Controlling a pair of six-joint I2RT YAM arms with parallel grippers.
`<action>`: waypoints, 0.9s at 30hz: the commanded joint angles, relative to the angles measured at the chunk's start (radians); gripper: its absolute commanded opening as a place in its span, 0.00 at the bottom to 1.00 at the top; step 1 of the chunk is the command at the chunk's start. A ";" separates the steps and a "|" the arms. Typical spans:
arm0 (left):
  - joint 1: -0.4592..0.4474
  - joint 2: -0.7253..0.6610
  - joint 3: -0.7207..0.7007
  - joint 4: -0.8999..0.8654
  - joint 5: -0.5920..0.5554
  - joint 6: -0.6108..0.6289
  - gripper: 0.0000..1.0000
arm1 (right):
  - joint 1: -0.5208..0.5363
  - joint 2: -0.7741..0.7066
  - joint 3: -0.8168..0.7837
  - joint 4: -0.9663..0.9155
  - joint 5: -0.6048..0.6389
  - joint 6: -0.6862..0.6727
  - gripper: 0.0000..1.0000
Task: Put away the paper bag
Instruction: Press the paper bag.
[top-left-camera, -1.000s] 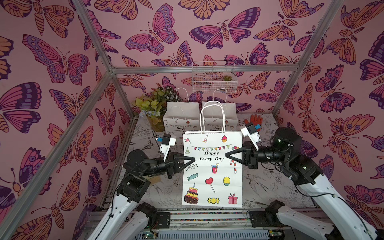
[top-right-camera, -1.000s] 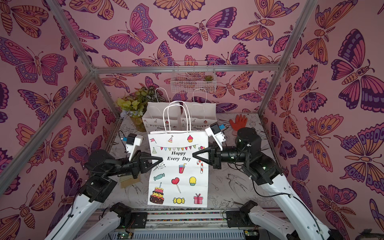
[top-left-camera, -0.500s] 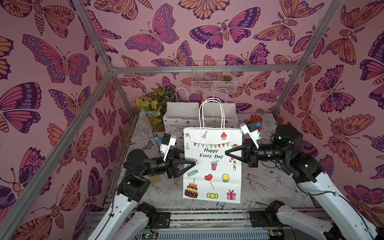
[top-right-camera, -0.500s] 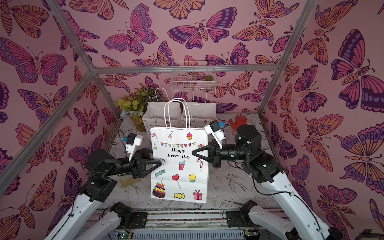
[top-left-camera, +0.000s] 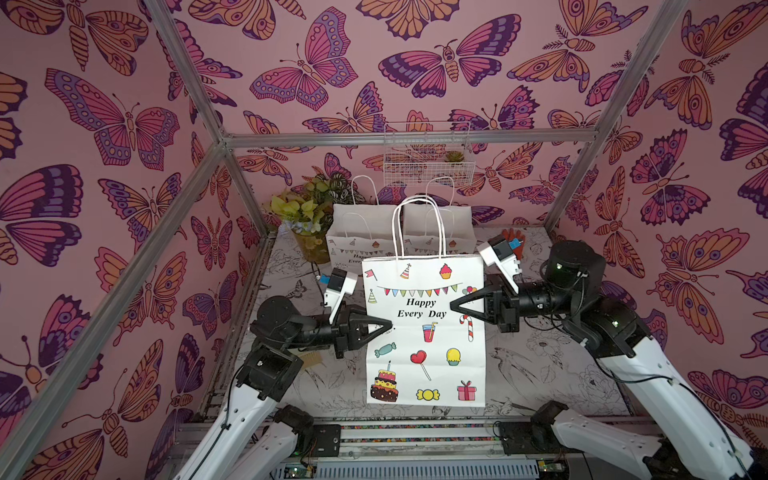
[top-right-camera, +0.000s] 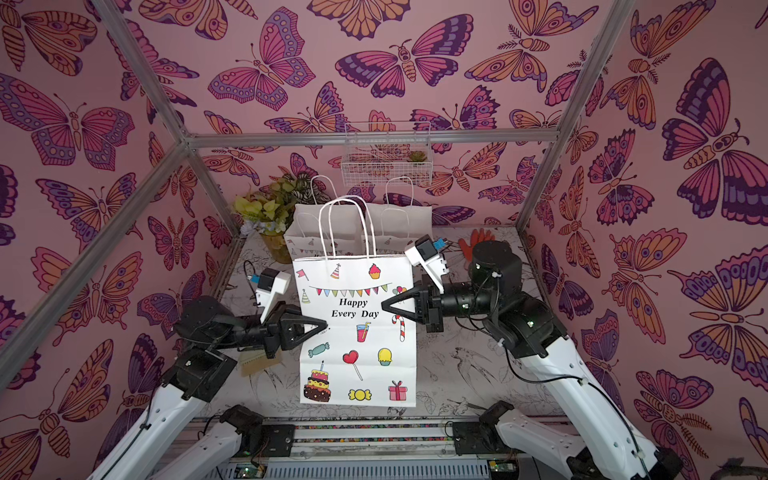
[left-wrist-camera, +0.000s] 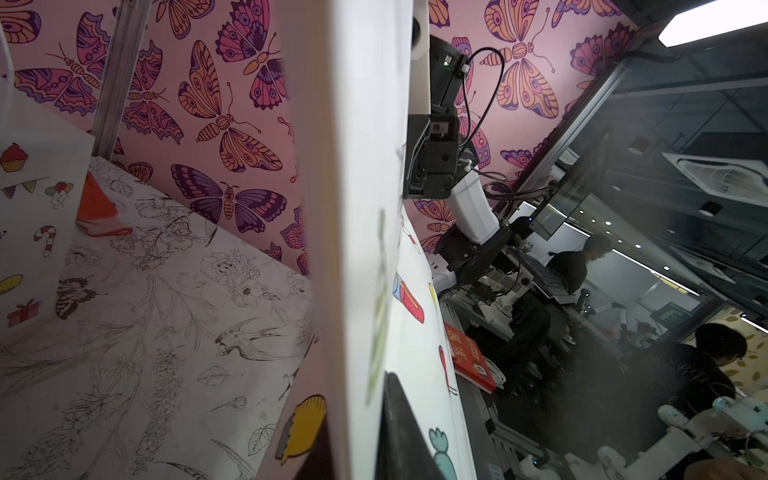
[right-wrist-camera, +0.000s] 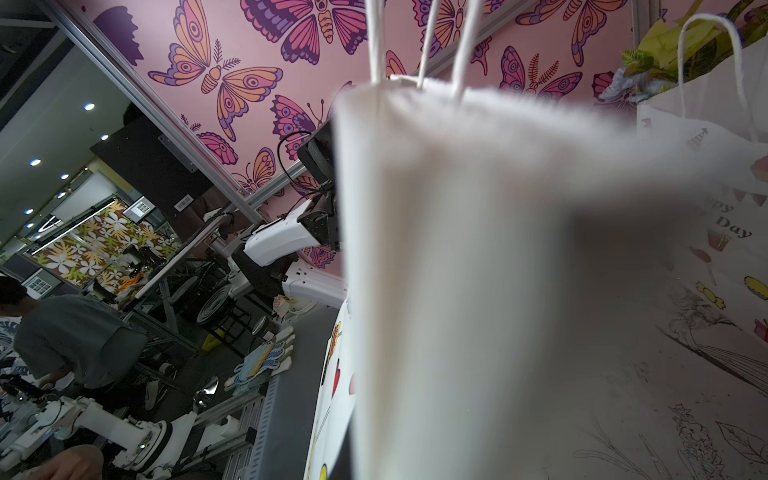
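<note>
Holds paper bag (top-left-camera: 424, 332) upright at middle of worktop (top-left-camera: 540, 374), printed face toward worktop's front edge; contact with worktop unclear. Left pincer (top-left-camera: 390, 326): clenched on bag's side edge. Right pincer (top-left-camera: 453, 305): clenched on opposite side edge. Two other bags (top-left-camera: 361, 226) upright at worktop's back, beside potted plant (top-left-camera: 305, 212).

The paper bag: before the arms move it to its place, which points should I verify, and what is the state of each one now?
1. Left gripper shut on one edge of the paper bag: ok.
2. Right gripper shut on the opposite edge: ok.
3. Bag upright, not tilted: ok.
4. Bag's bottom clear of the table: cannot tell.
5. Gap behind it to the two standing bags: cannot tell, the held bag hides it.
</note>
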 joint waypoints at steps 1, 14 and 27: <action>0.002 0.001 -0.007 0.014 0.026 0.015 0.00 | -0.011 -0.003 0.043 -0.005 -0.009 -0.028 0.00; 0.003 -0.019 0.006 0.000 -0.055 0.028 0.00 | -0.011 -0.136 -0.109 -0.007 0.033 0.010 0.45; 0.004 -0.027 0.011 0.000 -0.112 0.029 0.00 | -0.007 -0.123 -0.208 0.172 0.035 0.139 0.62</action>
